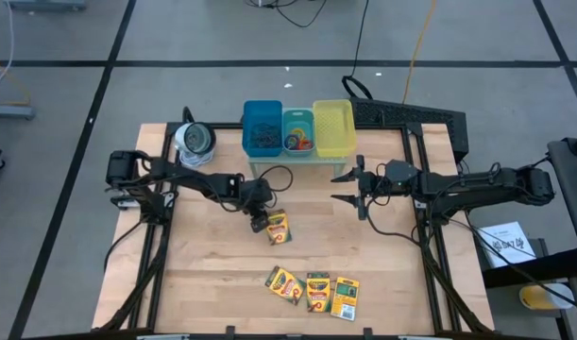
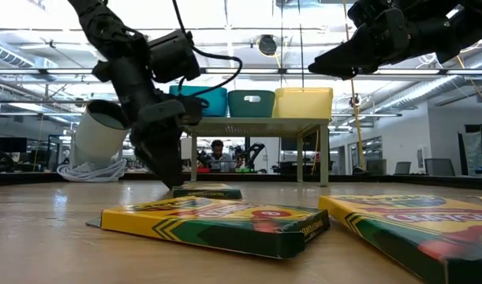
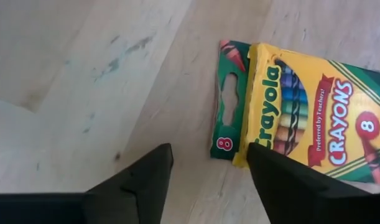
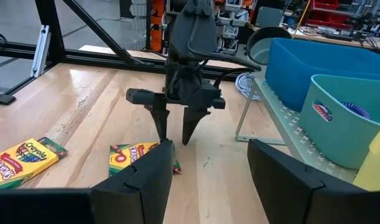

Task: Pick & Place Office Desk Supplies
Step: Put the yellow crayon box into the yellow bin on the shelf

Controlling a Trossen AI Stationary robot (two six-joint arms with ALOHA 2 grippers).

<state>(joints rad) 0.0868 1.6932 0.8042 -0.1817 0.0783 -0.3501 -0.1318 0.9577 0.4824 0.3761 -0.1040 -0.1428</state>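
Observation:
A yellow-and-green crayon box lies flat on the wooden table near its middle. My left gripper stands open at the box's green flap end, pointing steeply down, one finger over bare wood, the other over the box's corner. Three more crayon boxes lie flat near the front edge. Coloured ring bands sit in the teal bin. My right gripper hangs open and level above the table, right of the middle, with nothing between its fingers. My left gripper is open, with one finger standing over the corner of the crayon box where the yellow front meets the green flap. Whether that finger touches the box, I cannot tell. The box lies flat on the table.
Blue, teal and yellow bins stand side by side on a small raised rack at the table's far edge. A round silvery roll lies at the far left. Bare wood spreads between the middle box and the front ones.

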